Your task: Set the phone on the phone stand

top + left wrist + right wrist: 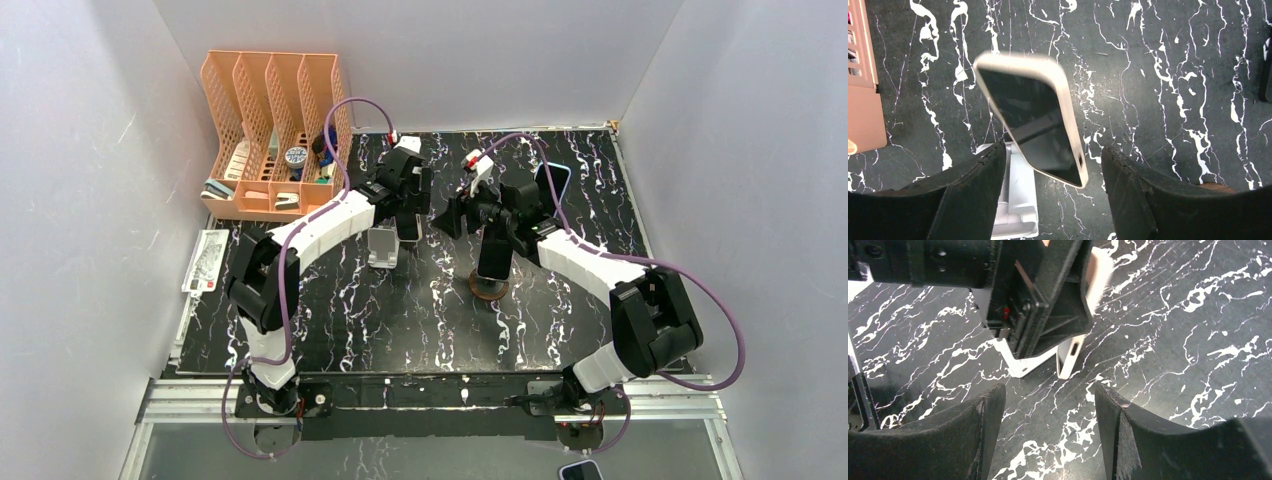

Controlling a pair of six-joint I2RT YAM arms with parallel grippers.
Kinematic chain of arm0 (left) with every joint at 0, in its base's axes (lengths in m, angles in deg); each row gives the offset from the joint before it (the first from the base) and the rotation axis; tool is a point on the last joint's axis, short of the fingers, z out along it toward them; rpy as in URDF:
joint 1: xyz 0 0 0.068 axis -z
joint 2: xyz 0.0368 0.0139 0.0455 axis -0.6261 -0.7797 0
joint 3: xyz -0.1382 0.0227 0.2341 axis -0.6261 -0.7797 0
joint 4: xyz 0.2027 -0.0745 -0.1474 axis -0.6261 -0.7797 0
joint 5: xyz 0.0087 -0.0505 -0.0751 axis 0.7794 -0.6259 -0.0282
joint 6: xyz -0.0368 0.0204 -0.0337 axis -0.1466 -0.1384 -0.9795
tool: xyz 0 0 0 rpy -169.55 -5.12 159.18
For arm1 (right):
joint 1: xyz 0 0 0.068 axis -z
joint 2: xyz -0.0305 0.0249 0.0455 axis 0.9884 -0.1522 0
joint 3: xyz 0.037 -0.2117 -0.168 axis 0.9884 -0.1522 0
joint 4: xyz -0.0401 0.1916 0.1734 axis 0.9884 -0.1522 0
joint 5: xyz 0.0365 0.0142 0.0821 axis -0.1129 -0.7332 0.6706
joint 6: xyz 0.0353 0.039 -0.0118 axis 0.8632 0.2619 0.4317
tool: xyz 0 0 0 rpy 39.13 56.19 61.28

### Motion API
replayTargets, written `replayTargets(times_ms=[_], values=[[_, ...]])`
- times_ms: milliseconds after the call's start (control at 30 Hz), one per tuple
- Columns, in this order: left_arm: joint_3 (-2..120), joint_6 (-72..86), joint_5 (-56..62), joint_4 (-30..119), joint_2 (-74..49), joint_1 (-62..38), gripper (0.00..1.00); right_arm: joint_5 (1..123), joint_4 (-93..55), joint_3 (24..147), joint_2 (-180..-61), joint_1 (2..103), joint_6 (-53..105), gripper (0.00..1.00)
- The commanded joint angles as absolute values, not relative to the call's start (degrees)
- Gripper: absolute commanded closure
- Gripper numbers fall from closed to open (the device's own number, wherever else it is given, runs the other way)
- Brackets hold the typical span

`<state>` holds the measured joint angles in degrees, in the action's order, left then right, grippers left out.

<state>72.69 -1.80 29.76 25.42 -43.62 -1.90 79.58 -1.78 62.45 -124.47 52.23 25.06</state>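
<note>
The phone (1033,120) has a cream case and a dark screen. In the left wrist view it stands tilted between and beyond my left gripper's (1050,150) open fingers, touching neither; its top is blurred. The white phone stand (1018,200) sits just left of it, partly behind the left finger. In the right wrist view the phone's lower end (1070,352) is at the table beside the stand (1018,365), under the left gripper. My right gripper (1045,390) is open and empty, facing them. From above, the left gripper (408,222) hangs right of the stand (383,248); the right gripper (452,215) is close by.
A dark slab on a round brown base (489,288) stands under the right arm. A blue-cased phone (556,183) lies at the back right. An orange file rack (272,130) stands at the back left, and a white card (205,262) lies at the left edge.
</note>
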Motion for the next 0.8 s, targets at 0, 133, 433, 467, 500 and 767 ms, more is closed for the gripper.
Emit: replayTargets(times_ms=[0, 133, 433, 467, 500, 767], values=[[74.6, -2.0, 29.6, 26.2, -39.0, -2.7, 1.0, 78.7, 2.3, 62.6, -122.8, 51.1, 23.7, 0.27], [76.2, -2.5, 27.8, 25.5, -38.6, -2.8, 1.0, 78.3, 2.6, 63.3, -124.6, 50.4, 23.1, 0.27], [76.2, -1.0, 30.4, 24.7, -39.6, -3.1, 0.98, 76.6, 1.8, 64.8, -125.8, 49.5, 22.7, 0.26], [77.4, -0.5, 31.2, 23.7, -40.4, -3.3, 0.93, 75.9, 1.4, 65.6, -126.0, 49.5, 22.8, 0.26], [78.9, 0.0, 31.9, 22.5, -41.5, -3.5, 0.85, 74.9, 1.2, 66.4, -126.1, 49.4, 23.2, 0.26], [106.8, 3.8, 30.5, 6.0, -61.1, -5.7, 0.31, 65.0, 4.3, 67.0, -119.3, 49.2, 24.0, 0.22]])
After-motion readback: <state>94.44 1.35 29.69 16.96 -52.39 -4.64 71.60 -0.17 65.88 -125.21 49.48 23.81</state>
